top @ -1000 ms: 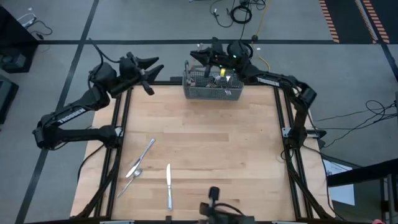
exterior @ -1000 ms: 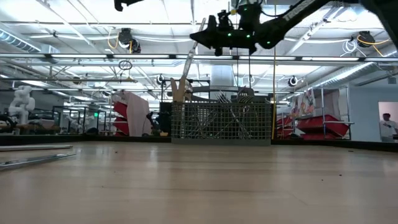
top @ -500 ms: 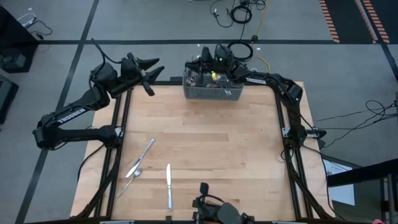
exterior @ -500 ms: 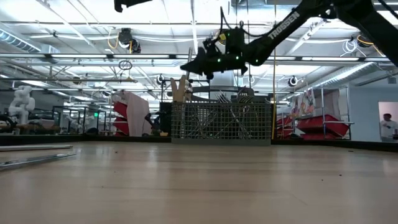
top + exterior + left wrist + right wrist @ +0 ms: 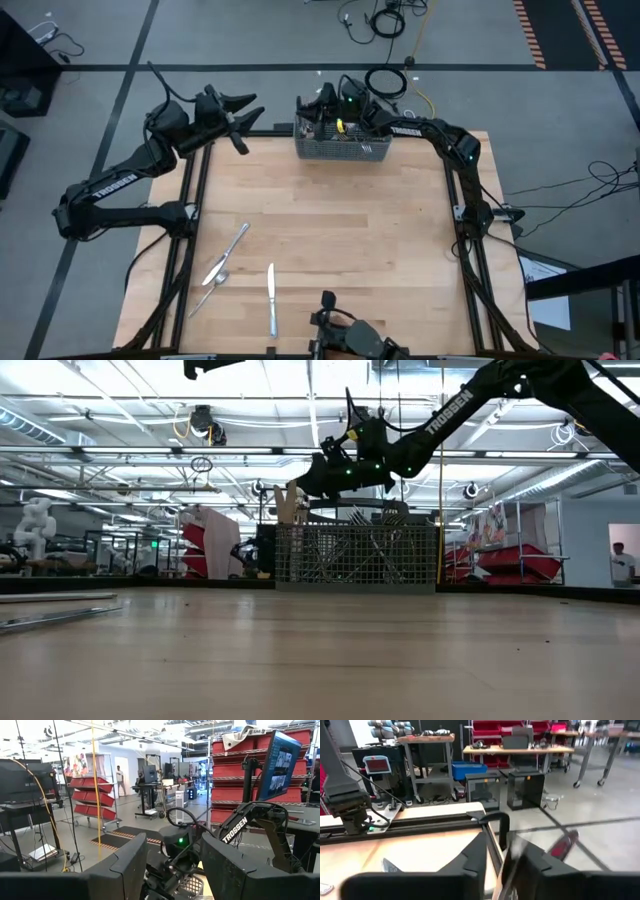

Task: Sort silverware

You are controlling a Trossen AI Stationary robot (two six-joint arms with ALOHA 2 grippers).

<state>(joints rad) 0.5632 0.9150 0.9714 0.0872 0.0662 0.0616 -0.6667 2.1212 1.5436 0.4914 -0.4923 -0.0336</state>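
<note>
The grey wire-mesh basket [image 5: 345, 148] [image 5: 355, 555] stands at the table's far edge with several pieces of silverware [image 5: 362, 516] upright in it. My right gripper [image 5: 316, 103] [image 5: 302, 486] hovers level just above the basket's left end. Its fingers stand a little apart, with a blurred silver piece [image 5: 509, 857] in the gap. Two knives and a fork [image 5: 232, 248] lie flat on the table's near left. My left gripper [image 5: 245, 103] [image 5: 172, 865] waits open and with nothing in it beyond the far left corner. My right gripper has a slim silver piece [image 5: 506, 870] in the narrow gap between its two fingers, which point level over the basket's left end. The piece is blurred, and I cannot tell whether the fingers touch it.
Black frame rails [image 5: 192, 200] run along the table's left and right edges. The wide middle of the wooden table [image 5: 330, 220] is bare wood. A camera mount [image 5: 340, 335] sits at the near edge.
My right gripper has come down from well above the basket to just over its top. It has also shifted toward the table's left edge, to the basket's left end.
</note>
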